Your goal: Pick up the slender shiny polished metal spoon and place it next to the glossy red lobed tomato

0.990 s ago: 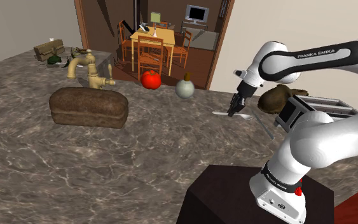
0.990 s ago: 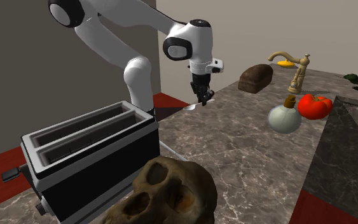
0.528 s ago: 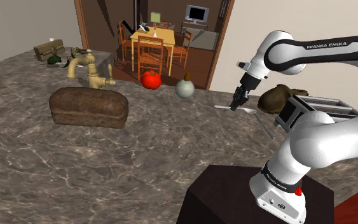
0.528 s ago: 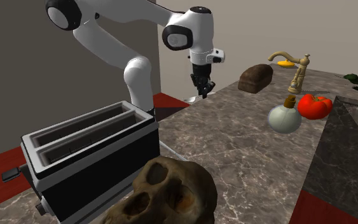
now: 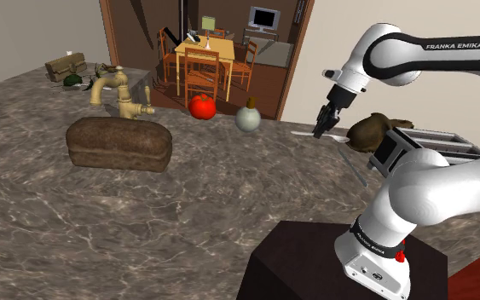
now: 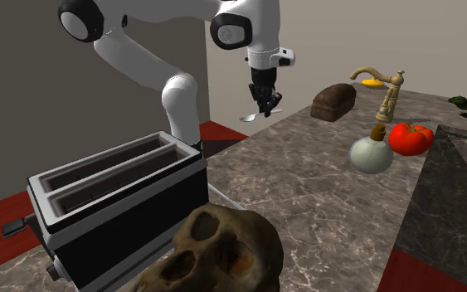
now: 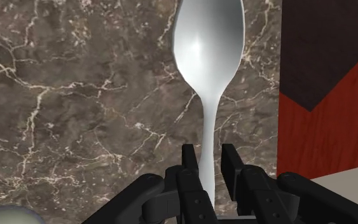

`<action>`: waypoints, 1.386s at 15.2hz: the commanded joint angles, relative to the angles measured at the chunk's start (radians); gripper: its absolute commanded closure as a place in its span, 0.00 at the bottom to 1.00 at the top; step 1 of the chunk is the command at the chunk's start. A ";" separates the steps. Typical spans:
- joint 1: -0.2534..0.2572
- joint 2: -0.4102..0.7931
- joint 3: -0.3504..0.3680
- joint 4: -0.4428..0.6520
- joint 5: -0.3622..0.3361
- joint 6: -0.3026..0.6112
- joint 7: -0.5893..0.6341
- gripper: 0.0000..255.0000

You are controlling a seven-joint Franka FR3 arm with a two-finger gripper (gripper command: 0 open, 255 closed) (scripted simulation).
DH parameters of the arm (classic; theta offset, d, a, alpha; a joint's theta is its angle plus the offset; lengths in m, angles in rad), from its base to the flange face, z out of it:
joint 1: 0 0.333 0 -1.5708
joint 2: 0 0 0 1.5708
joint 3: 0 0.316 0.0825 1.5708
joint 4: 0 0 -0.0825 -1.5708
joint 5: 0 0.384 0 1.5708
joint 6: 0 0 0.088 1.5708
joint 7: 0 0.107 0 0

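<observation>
1. Firmly closed, the two black fingers of the gripper clasp the thin handle of the shiny spoon; the spoon's bowl points away from the hand.
2. Held so, the spoon lies roughly level above the brown marbled counter, close to the skull and toaster.
3. Well apart sits the red lobed tomato; a round flask stands between it and the spoon.
4. Farther off, toward the shoulder view's left, lies a bread loaf.

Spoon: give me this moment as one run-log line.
stage: grasped, not yet placed | pincer: shut on spoon | spoon: held above counter | tomato: on counter beside flask
</observation>
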 commanded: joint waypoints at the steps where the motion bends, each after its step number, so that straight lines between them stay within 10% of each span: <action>1: 0.004 -0.001 0.006 0.027 0.005 -0.027 0.003 1.00; 21: 0.326 0.817 -0.082 0.643 0.334 0.148 -0.054 1.00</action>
